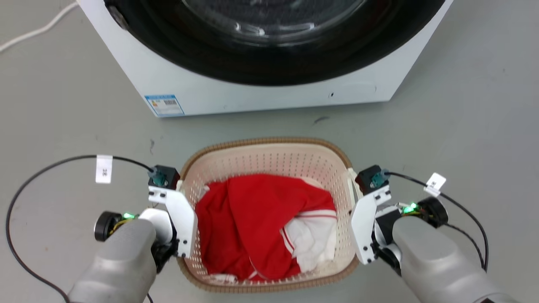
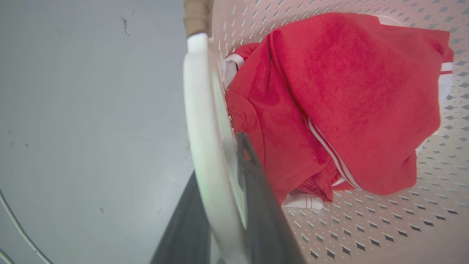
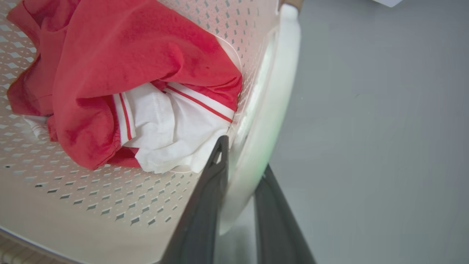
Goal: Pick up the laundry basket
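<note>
Grippers, two, each with long dark fingers.

Left gripper: fingers astride the white plastic left side handle, one inside the basket wall and one outside, pinching it so far as the left wrist view shows.

Right gripper: likewise closed across the white plastic right side handle, inner finger beside the laundry, outer finger over the floor.

Laundry basket: cream-white perforated plastic, rounded-rectangular, brown woven-look rim. It sits directly between the two grippers, taken at both sides, and is being lifted off the grey floor.

Handling, as judged:
- The shell is stiff but thin and may flex a little at the handles.
- The load looks light.
- Smooth handles could slip between narrow fingers, so both sides should rise level.
- The best hold is the mid-length of each side handle, where the fingers already sit.

Contents:
- Crumpled red cloth garment with white stripes.
- White cloth garment with red trim, toward the right wall.
- Both are soft and loose, and liable to shift if the basket tilts.

Beyond the far rim, near but apart from it: white front-loading washing machine with a dark round door and a blue label at its lower corner.

Far left: white cable on the floor.
</note>
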